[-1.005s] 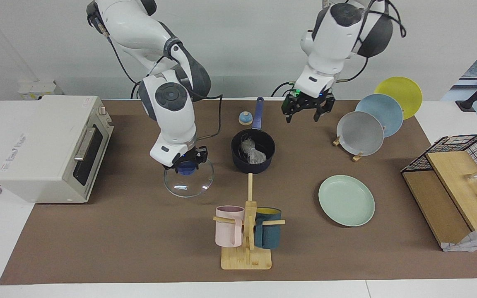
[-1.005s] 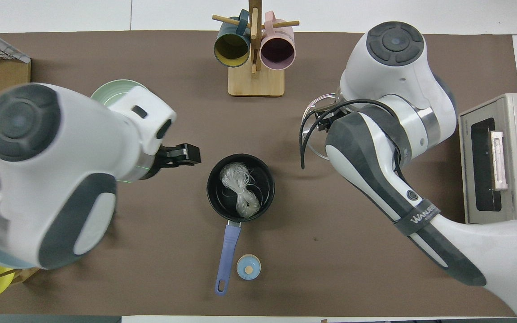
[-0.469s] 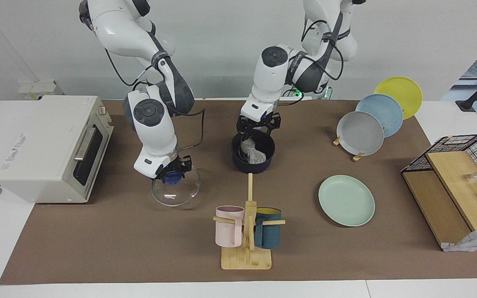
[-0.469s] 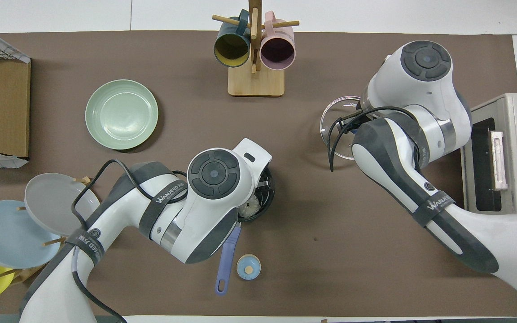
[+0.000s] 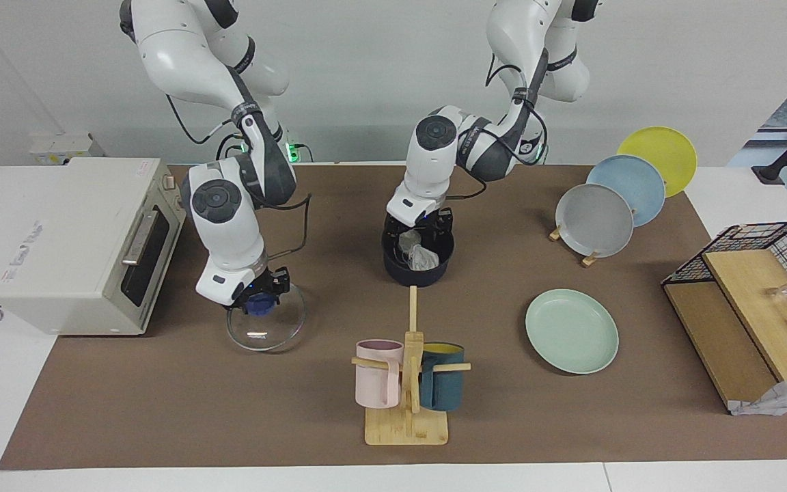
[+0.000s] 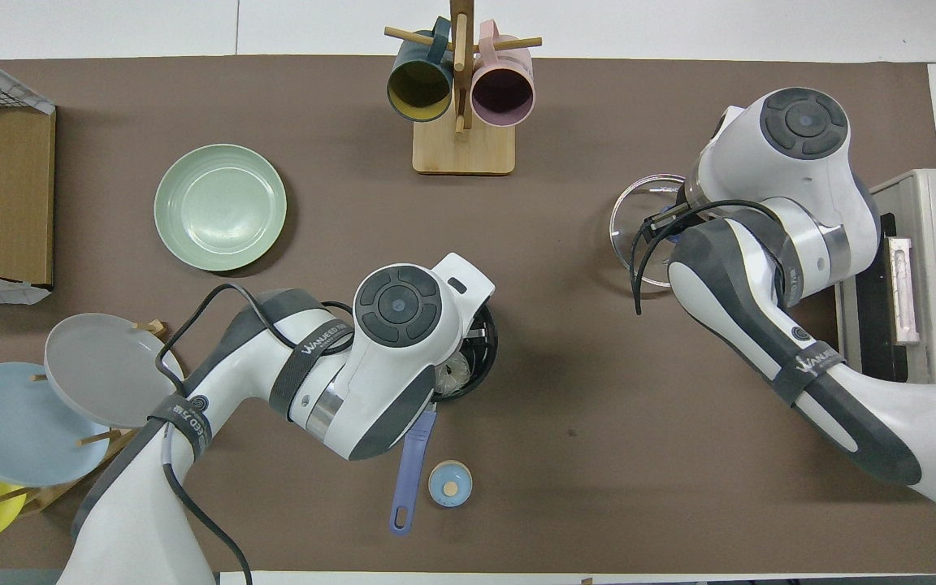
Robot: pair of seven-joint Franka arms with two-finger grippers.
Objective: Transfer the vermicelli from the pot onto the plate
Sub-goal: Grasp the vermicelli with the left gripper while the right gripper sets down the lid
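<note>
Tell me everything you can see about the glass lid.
The glass lid is round, clear and shallow-domed, with a dark blue knob on top. The right gripper is shut on that knob and holds the lid roughly level, low over the brown mat, between the toaster oven and the pot. Whether its rim touches the mat is unclear.

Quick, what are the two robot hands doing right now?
Left gripper: open, down in the pot at the vermicelli, not holding it yet.
Right gripper: shut on the glass lid's blue knob.
</note>
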